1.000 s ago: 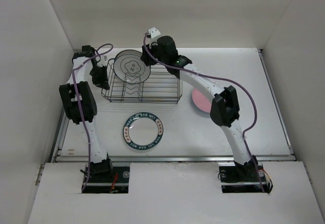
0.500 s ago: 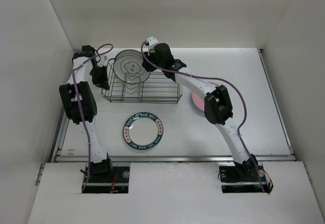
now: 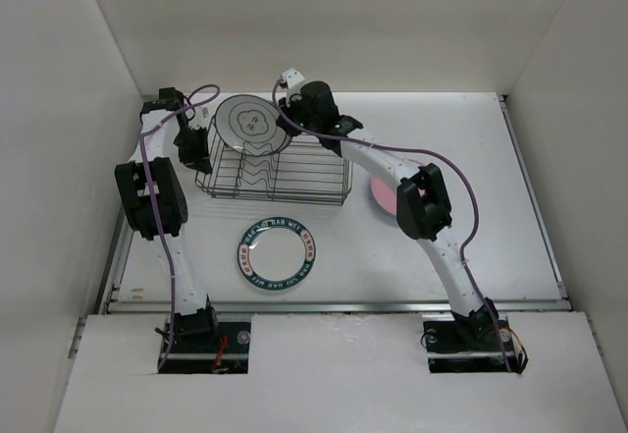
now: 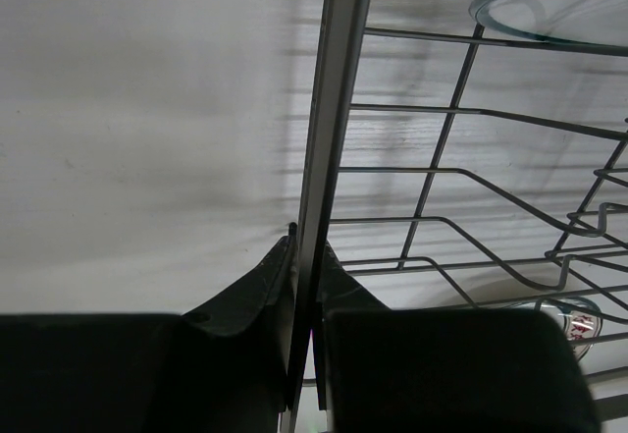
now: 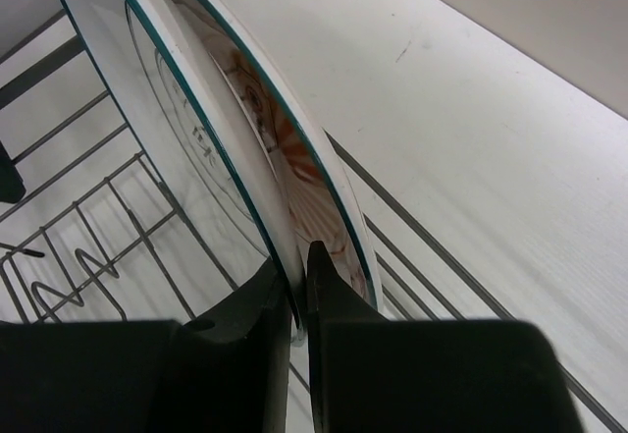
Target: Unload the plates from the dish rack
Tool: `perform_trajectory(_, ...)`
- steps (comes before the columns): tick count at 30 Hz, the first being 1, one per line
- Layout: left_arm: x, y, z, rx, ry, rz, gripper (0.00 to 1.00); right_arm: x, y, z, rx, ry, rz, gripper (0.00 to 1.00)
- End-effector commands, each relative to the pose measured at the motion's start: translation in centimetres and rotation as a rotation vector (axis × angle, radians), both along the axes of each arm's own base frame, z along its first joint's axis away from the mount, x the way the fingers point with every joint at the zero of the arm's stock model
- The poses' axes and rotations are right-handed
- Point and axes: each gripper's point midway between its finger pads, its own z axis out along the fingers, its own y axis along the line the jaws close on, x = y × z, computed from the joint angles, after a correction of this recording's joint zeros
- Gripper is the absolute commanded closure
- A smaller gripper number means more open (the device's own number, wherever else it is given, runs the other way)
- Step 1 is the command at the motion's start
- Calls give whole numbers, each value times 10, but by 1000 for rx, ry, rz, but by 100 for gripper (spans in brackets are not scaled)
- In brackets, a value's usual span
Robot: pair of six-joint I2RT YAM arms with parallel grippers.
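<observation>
Now: right end effector point(image 5: 299, 268) pinched shut on right rim of grey ringed plate point(image 3: 250, 124). Plate stands on edge, tilted, at far-left end of dish rack point(image 3: 294, 173). Left end effector point(image 4: 304, 256) clamped on rack's left rim wire, likely bracing. Rack long axis left-right. Probable exit upward, clear of prongs point(image 3: 259, 172).

The rack point(image 3: 275, 173) was dark wire on a white counter point(image 3: 510, 158). The ringed plate point(image 3: 250, 124) was pale grey with darker grey rings and a thin teal edge. Behind it, a second plate point(image 5: 312, 197) showed an orange pattern on white. The lettered plate point(image 3: 243, 254) had a teal rim with pale and reddish letters around a white middle. The pink plate point(image 3: 381, 197) was plain. The left tool point(image 4: 299, 354) and right tool point(image 5: 297, 305) were black, and the cables point(image 3: 208, 87) were purple.
</observation>
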Motion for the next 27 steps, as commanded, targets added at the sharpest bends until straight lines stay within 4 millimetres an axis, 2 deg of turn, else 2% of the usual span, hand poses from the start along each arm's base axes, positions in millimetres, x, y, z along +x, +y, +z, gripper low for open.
perform_trajectory(1, -20, 3, -15, 5, 103, 79, 100, -34, 15, 127, 212, -105, 55, 100)
perform_trajectory(2, -20, 3, -15, 4, 103, 79, 100, -37, 13, 139, 222, -119, 56, 100)
perform_trajectory(3, -20, 3, -15, 4, 103, 79, 100, -39, 5, 161, 241, -150, 32, 100)
perform_trajectory(4, -17, 5, -14, -10, 95, 100, 100, -41, 0, 175, 259, -163, 15, 100)
perform_trajectory(5, -17, 1, -17, -37, 104, 110, 100, -42, -5, 185, 265, -175, -3, 100)
perform_trajectory(6, -17, 2, -16, -54, 102, 118, 100, -43, -11, 185, 257, -171, -29, 100)
perform_trajectory(7, -16, -1, -15, -72, 104, 129, 100, -54, -20, 208, 276, -195, -28, 100)
perform_trajectory(12, -15, 7, -18, -114, 99, 192, 100, -94, -44, 209, 241, -160, 14, 100)
perform_trajectory(13, -15, 6, -17, -123, 98, 191, 100, -105, -45, 189, 209, -108, 48, 100)
perform_trajectory(14, -17, 3, -19, -137, 109, 197, 100, -120, -52, 201, 215, -108, 75, 100)
perform_trajectory(15, -17, 4, -18, -151, 107, 204, 100, -129, -53, 196, 202, -82, 99, 100)
perform_trajectory(16, -16, 0, -17, -177, 107, 207, 100, -142, -58, 180, 162, -16, 123, 100)
perform_trajectory(17, -13, -4, -15, -201, 98, 213, 100, -175, -53, 157, 98, 58, 224, 100)
perform_trajectory(18, -13, -4, -15, -201, 98, 213, 100, -189, -48, 151, 95, 80, 270, 100)
perform_trajectory(20, -13, -7, -13, -220, 96, 209, 100, -233, -47, 91, -49, 222, 359, 100)
perform_trajectory(21, -10, -6, -11, -219, 87, 208, 100, -248, -50, 77, -93, 256, 383, 100)
perform_trajectory(23, -12, 1, -14, -175, 92, 218, 100, -275, -56, 49, -168, 340, 413, 100)
perform_trajectory(24, -12, 3, -13, -161, 91, 212, 100, -288, -57, 26, -209, 382, 424, 100)
perform_trajectory(27, -12, 4, -10, -158, 90, 202, 100, -302, -61, 3, -240, 402, 403, 100)
